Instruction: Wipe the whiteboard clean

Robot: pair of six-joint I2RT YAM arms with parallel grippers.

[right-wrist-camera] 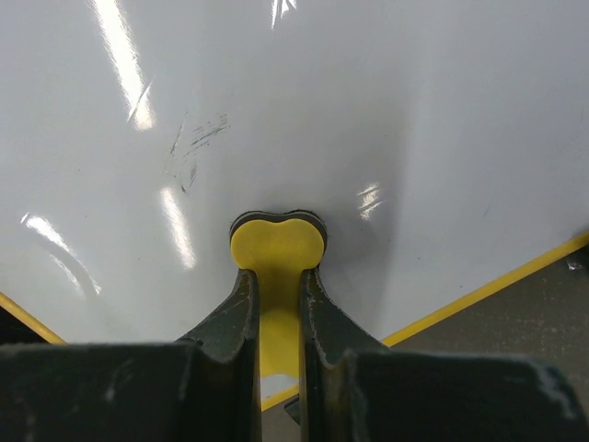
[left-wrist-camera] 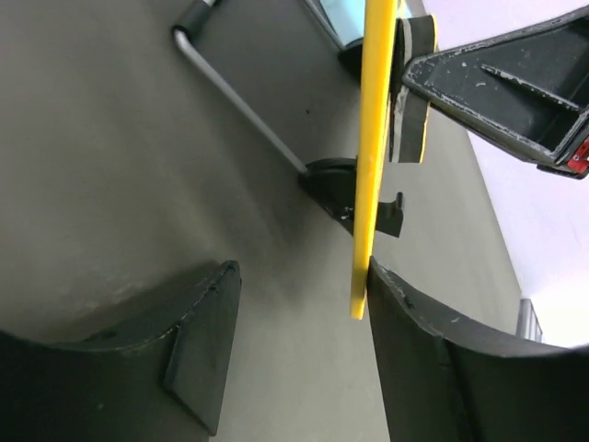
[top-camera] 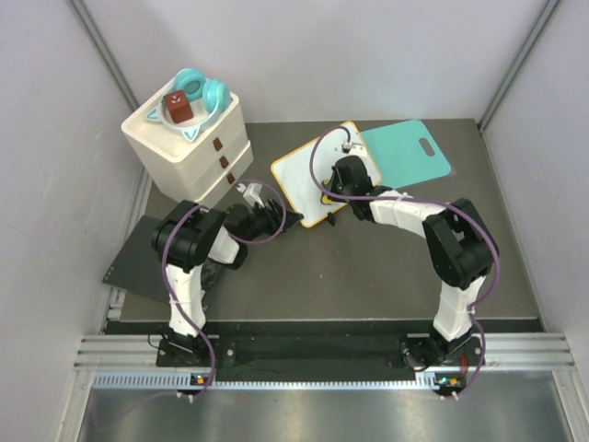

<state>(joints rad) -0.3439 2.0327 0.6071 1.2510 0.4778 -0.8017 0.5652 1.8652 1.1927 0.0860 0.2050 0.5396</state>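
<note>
The whiteboard (top-camera: pixel 299 180) sits askew near the middle of the tabletop's (top-camera: pixel 368 267) far edge. The right tool (right-wrist-camera: pixel 276 295) is clamped on a yellow eraser (right-wrist-camera: pixel 276 244), whose pad presses on the white surface. Faint grey smears (right-wrist-camera: pixel 189 152) show just beside it. The left tool (left-wrist-camera: pixel 302 272) stands open astride the board's near-left edge, unclamped. Wiping is not under way just now. Next, the eraser likely needs to sweep over those smears while the left tool steadies the frame.

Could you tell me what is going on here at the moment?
The right tool is shut on a yellow eraser and holds it against the whiteboard. The left tool stands open astride one edge of it, one finger touching. Faint grey smudges show on the white surface above the eraser.
</note>
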